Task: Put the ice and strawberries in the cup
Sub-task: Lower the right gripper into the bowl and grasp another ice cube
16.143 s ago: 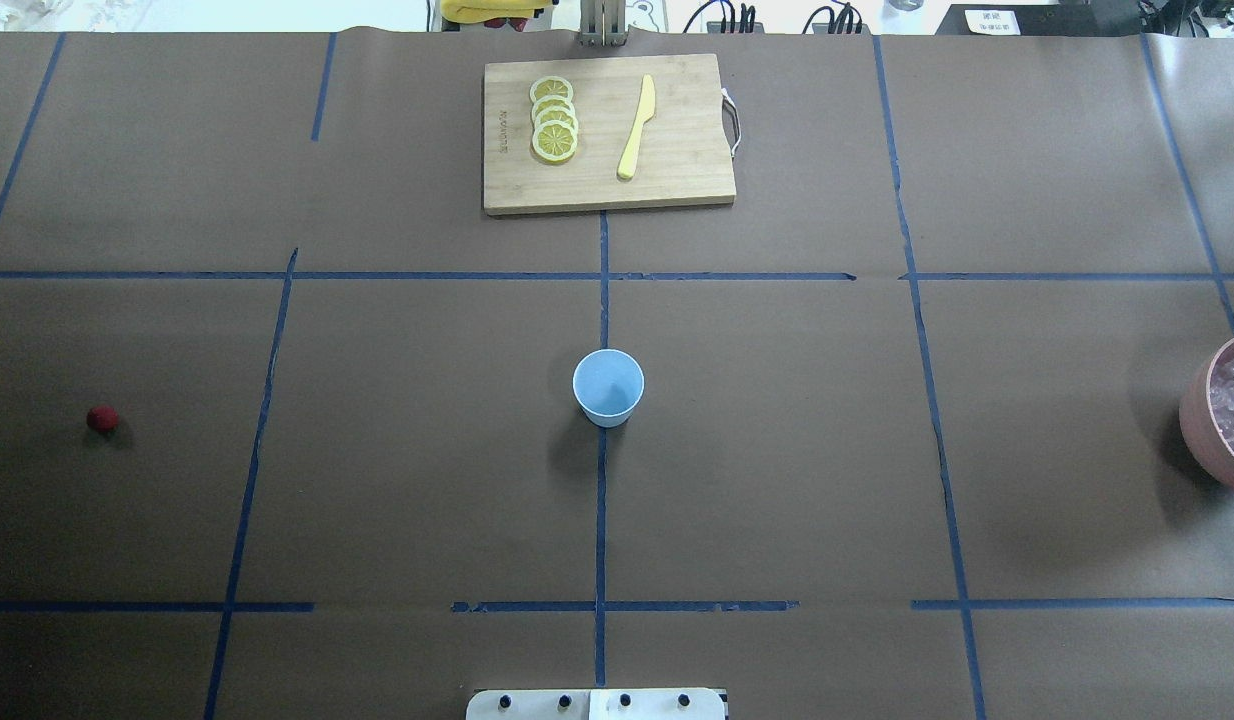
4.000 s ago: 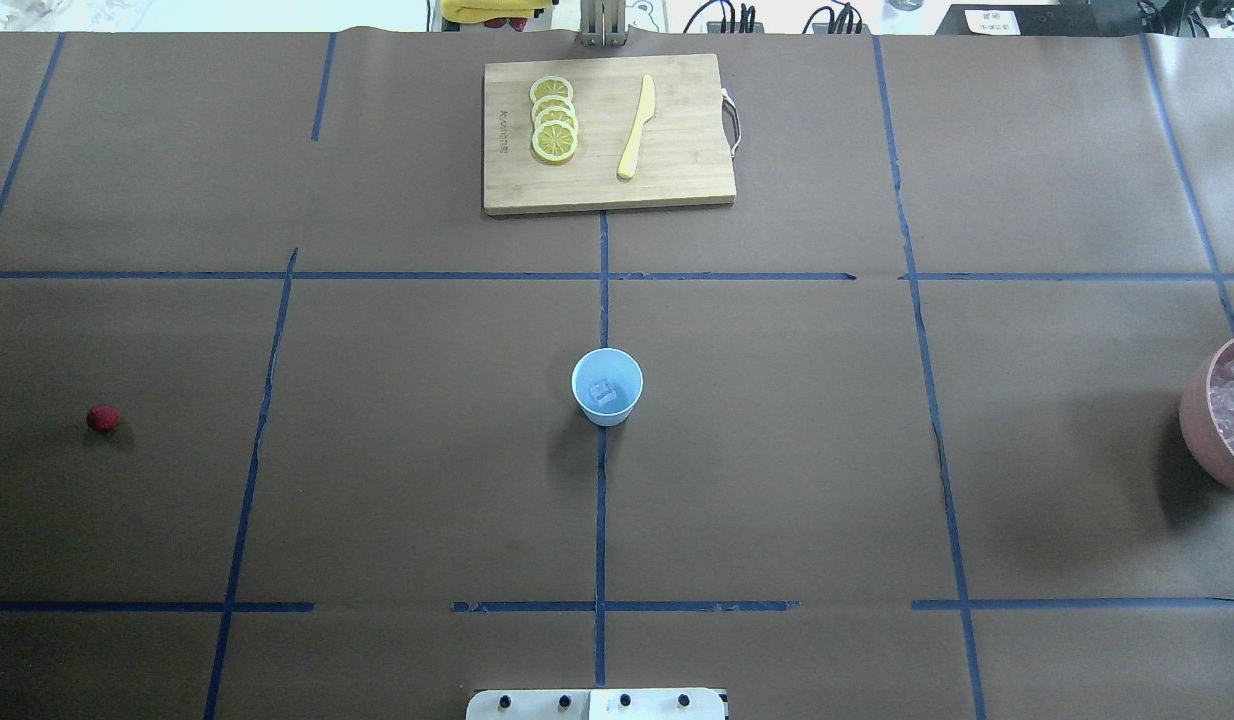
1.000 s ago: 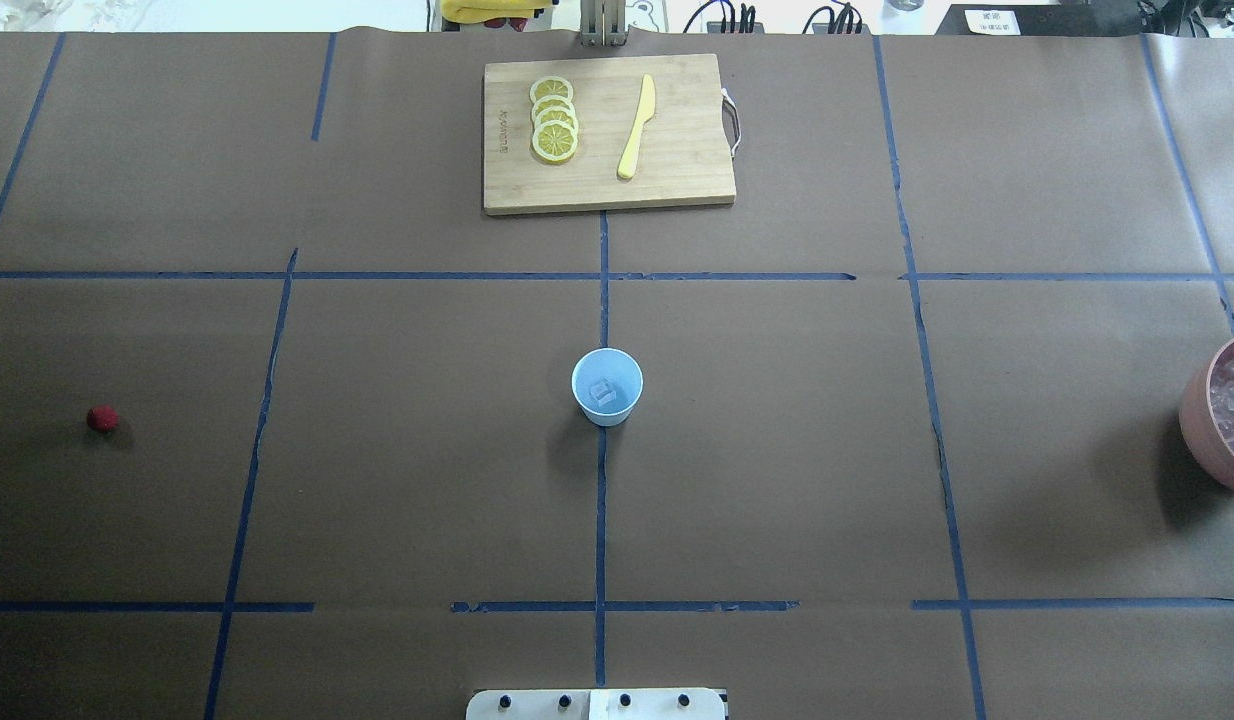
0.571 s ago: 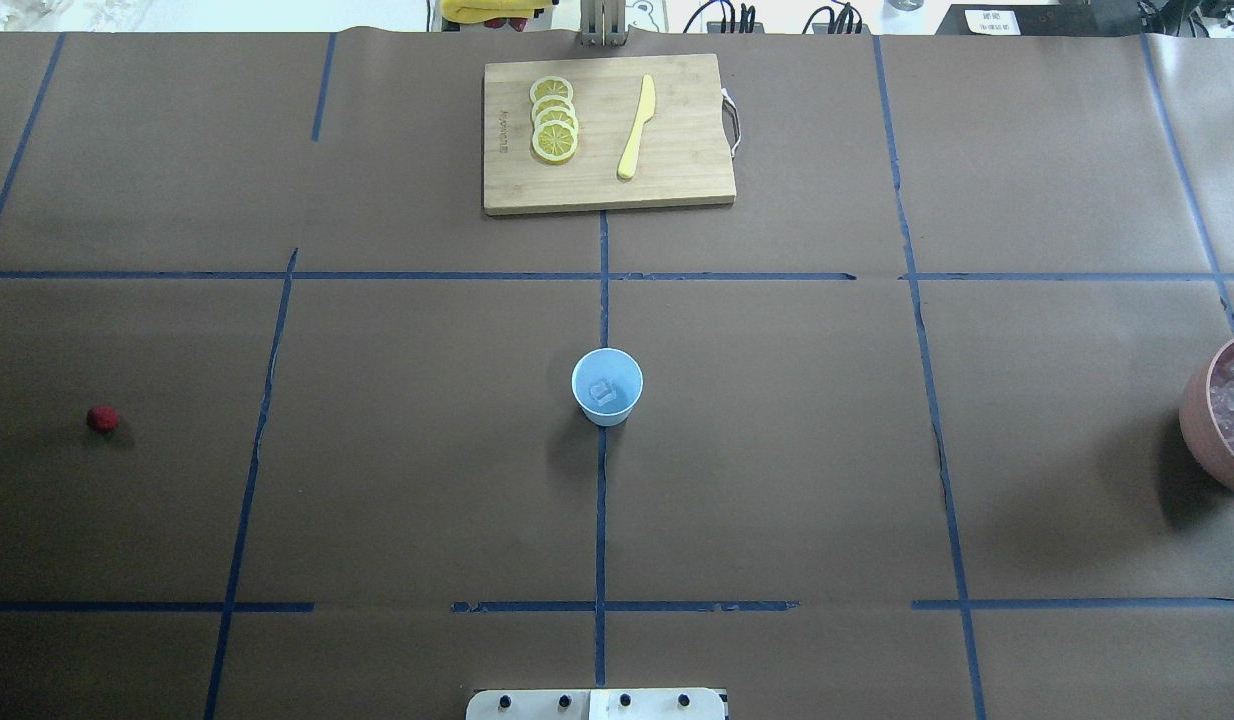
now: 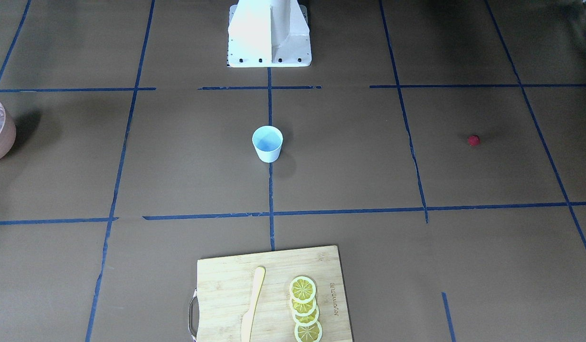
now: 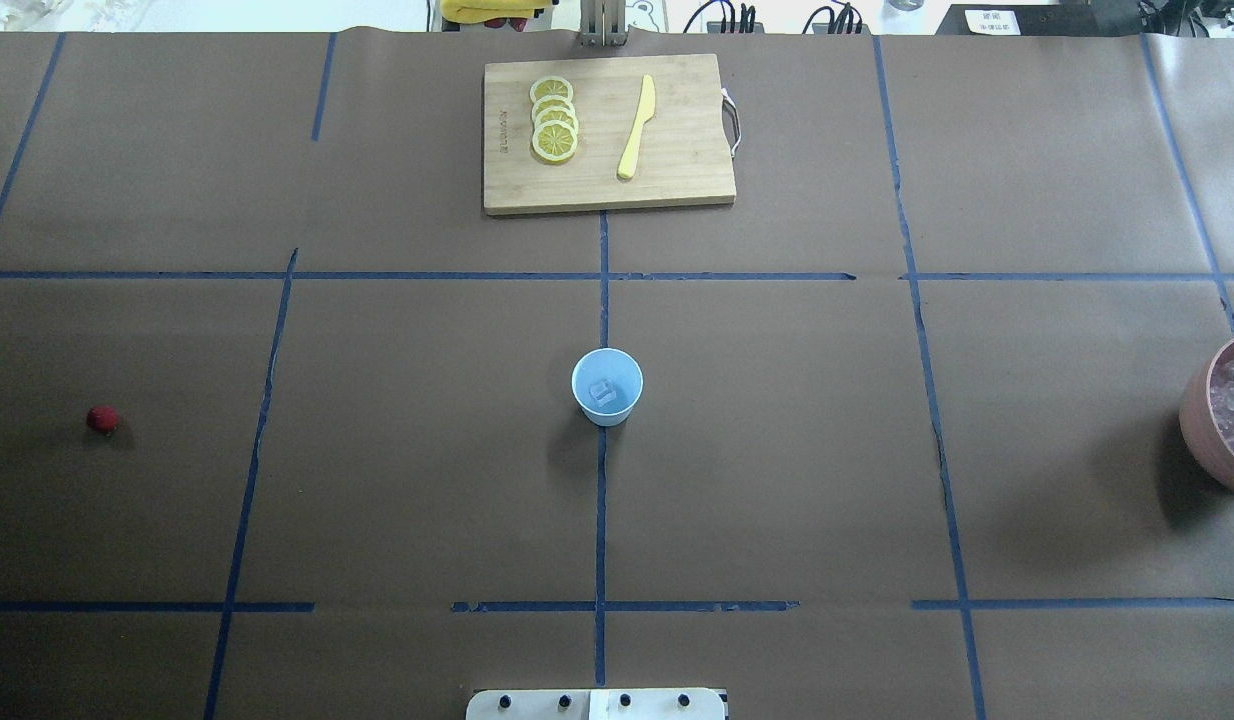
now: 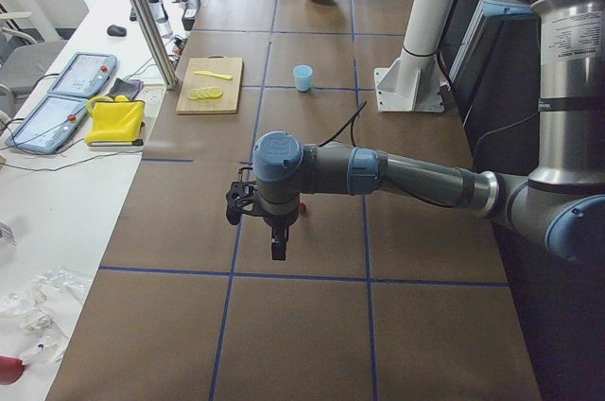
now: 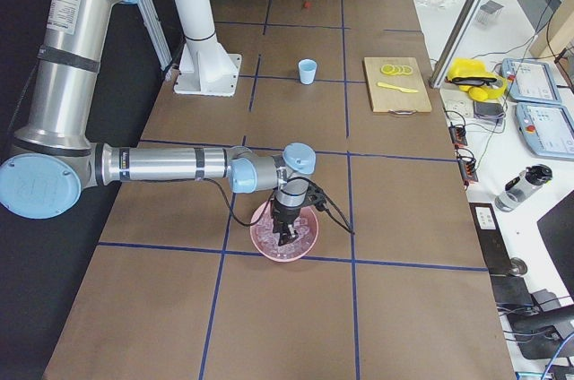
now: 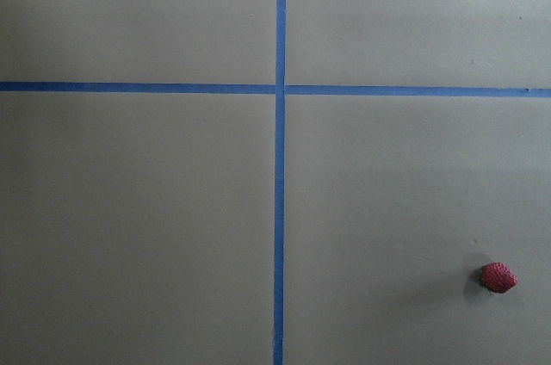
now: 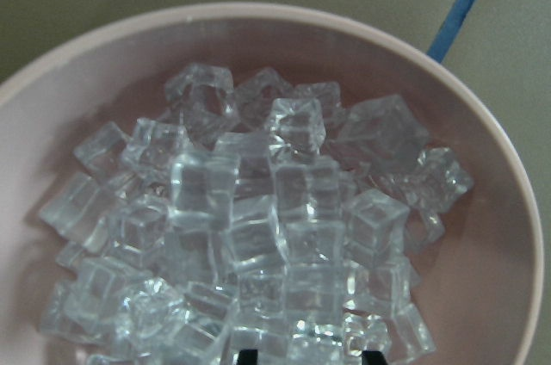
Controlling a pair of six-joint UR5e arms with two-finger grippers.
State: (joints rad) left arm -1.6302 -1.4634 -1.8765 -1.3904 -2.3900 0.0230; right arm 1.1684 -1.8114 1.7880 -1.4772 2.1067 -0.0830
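Pink-walled, the bowl (image 10: pixel 515 236) sits directly under the right gripper (image 10: pixel 310 355), which reaches down to the heap of ice (image 10: pixel 258 236) inside it. You will find both fingertips (image 10: pixel 248 355) at the lower edge of the right wrist view. They are set apart, with cubes of the heap between and below them, and no cube is visibly clamped.

The left gripper (image 7: pixel 278 248) hangs above the table (image 7: pixel 312 325), pointing down. Only one side view shows it, so you cannot tell how far it is open.

The strawberry (image 9: pixel 498 277) lies on the table near the left gripper, off to one side of it — not beneath it.

The cup (image 6: pixel 607 387) stands upright between the two grippers, well apart from both, with ice in its bottom.
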